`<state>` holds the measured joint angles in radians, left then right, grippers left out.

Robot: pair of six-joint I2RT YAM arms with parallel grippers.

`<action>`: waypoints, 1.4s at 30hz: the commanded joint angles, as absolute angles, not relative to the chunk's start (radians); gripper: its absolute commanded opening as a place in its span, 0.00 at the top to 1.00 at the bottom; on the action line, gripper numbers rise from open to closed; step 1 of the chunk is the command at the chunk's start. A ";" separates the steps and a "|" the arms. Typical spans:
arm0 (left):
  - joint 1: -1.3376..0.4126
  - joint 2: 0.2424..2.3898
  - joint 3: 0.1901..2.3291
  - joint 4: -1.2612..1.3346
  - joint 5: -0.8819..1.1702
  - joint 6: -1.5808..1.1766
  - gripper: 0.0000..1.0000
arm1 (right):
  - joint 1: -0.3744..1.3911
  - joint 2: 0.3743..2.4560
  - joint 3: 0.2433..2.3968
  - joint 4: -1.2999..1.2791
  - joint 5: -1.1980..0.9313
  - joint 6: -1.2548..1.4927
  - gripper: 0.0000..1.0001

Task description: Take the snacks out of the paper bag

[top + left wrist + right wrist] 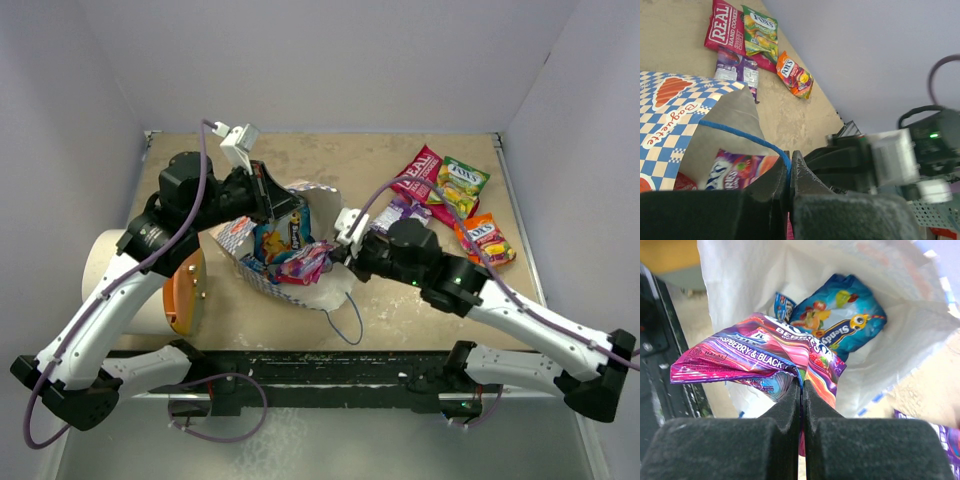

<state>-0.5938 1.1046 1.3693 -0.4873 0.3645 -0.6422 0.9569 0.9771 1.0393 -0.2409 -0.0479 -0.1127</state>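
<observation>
A tan, speckled table (400, 310) is stretching between pale walls. At its left edge a white cylinder (110, 265) is lying on its side, its orange lid (183, 295) facing the middle.

Near the center, a white paper bag (312, 293) with a blue-and-white checkered band is lying crumpled, its mouth gaping toward the right arm. A glossy blue packet (840, 322) with cartoon fruit is resting deep inside against the creased paper wall.

4 more crinkly packets are lying flat at the far right of the table, outside the bag: a red one (418, 172) with white lettering, a green-yellow one (462, 183) overlapping it, a purple one (405, 212) just in front, and an orange one (485, 238) nearest the right wall.

The right gripper (802, 390) is sitting at the bag's mouth, its black fingers pressed together on the edge of a shiny purple-pink packet (765, 357), which is folding over them.

The left gripper (790, 165) is pinching the bag's thin blue cord handle (740, 132) at the top rim, jaws squeezed tight on it.
</observation>
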 commanded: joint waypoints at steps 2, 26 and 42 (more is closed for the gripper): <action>-0.594 1.139 1.358 -0.449 0.383 -0.627 1.00 | 0.954 0.904 1.241 -0.374 0.081 0.010 1.00; -0.594 1.154 1.362 -0.501 0.270 -0.590 1.00 | 0.411 1.189 1.195 0.131 0.586 -0.012 1.00; -0.593 1.146 1.313 -0.474 0.395 -0.714 1.00 | 0.261 1.450 0.959 0.304 0.373 0.008 1.00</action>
<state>-0.5938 1.1595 1.3293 -0.5171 0.3035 -0.6579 0.2604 1.4559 0.9955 0.1211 0.4370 -0.0051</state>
